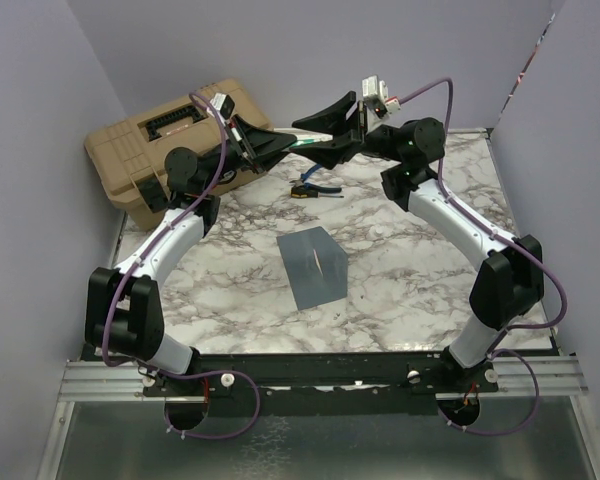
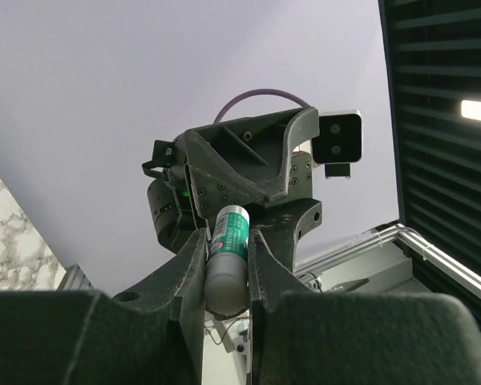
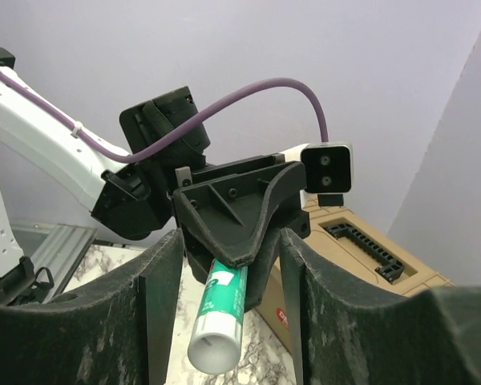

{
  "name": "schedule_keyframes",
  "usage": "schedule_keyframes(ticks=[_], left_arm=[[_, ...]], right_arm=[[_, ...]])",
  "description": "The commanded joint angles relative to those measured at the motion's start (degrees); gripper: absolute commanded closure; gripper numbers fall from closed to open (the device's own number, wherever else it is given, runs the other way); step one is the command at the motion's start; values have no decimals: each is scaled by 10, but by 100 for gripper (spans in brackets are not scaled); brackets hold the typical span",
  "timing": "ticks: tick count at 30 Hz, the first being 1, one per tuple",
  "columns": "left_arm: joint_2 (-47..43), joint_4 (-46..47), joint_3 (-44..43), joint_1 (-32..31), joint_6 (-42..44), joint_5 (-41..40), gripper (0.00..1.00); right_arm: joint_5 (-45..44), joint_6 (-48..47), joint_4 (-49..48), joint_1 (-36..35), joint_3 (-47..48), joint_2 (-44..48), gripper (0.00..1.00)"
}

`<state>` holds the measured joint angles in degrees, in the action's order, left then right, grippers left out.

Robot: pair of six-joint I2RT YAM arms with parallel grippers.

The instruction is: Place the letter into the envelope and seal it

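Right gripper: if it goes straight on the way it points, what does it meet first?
The glue stick: its near end lies between the open fingers, untouched. Right behind is the left gripper clamping it, though depth is hard to judge.

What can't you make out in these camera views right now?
- Letter: in no view; the top view can't show whether it is inside the envelope.
- Small dark item, top view: too small to identify.
- Tube label, left wrist view: unreadable, partly covered by the left gripper.

Glue stick far end hidden inside left gripper; small dark tool too small to identify.
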<state>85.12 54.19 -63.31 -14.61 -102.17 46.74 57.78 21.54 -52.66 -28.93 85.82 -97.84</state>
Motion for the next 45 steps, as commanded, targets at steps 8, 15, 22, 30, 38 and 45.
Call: schedule_keyframes(ticks=[8, 15, 22, 30, 38, 45], left_arm=[[-2, 66, -21, -2, -13, -23, 100], [0, 86, -16, -3, -19, -28, 100], [-2, 90, -10, -3, -21, -30, 100], [-3, 91, -5, -4, -20, -33, 100], [-5, 90, 4, -4, -20, -36, 100], [-6, 87, 12, -4, -19, -43, 100]], right_arm=[[-1, -27, 15, -6, -6, 1, 39], [-19, -31, 26, -6, -6, 5, 41], [-24, -20, 26, -6, 7, 2, 53], [-17, -30, 37, -11, 8, 4, 40], [-26, -31, 34, -16, 6, 6, 45], [-38, -30, 34, -17, 3, 7, 49]])
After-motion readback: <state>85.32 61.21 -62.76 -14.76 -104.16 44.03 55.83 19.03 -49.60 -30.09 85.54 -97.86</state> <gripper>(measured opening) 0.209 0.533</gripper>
